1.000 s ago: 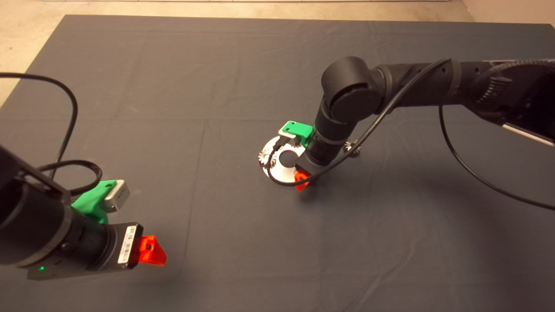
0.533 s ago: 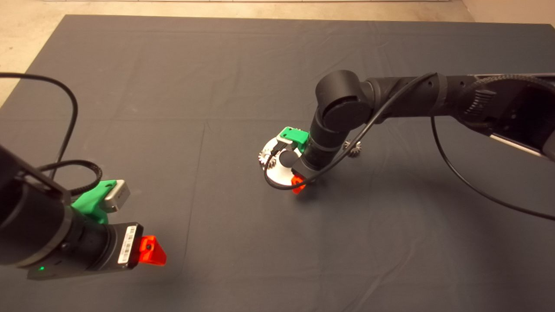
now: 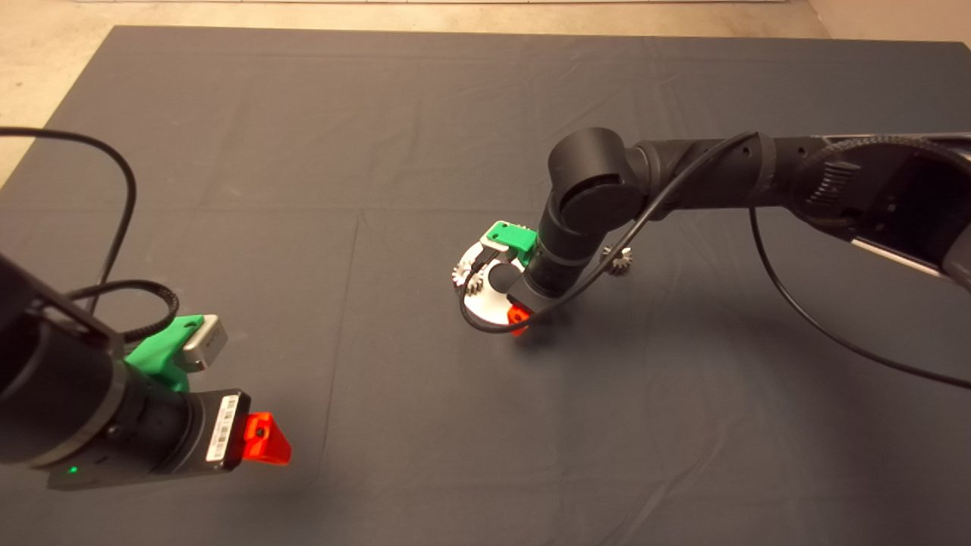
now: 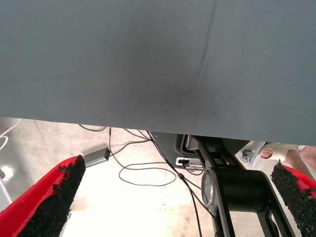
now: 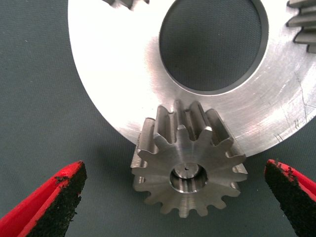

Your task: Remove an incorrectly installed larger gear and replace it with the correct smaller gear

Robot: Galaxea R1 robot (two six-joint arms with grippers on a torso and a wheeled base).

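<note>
the dark grey fabric mat point(image 3: 318, 189) covers nearly all i can see from the head cam, with pale concrete floor point(image 3: 45, 45) past its far edge. my right arm comes in from the right and bends down over a flat silver metal ring plate with a big round hole point(image 5: 128, 94) near the middle of the mat. the right gripper point(image 5: 173, 197) is spread wide, and the larger gear point(image 5: 188, 160), grey-silver metal with long pointed teeth and a central hole, sits right between the black pads point(image 5: 59, 202), not touching either. it's on the plate's rim, overhanging the mat. a small steel gear point(image 3: 620, 262) lies on the mat just right of that arm. the left gripper point(image 4: 177, 197) waits open at the lower left, and its cam shows the mat's edge, the floor and loose black cables point(image 4: 148, 173).
</note>
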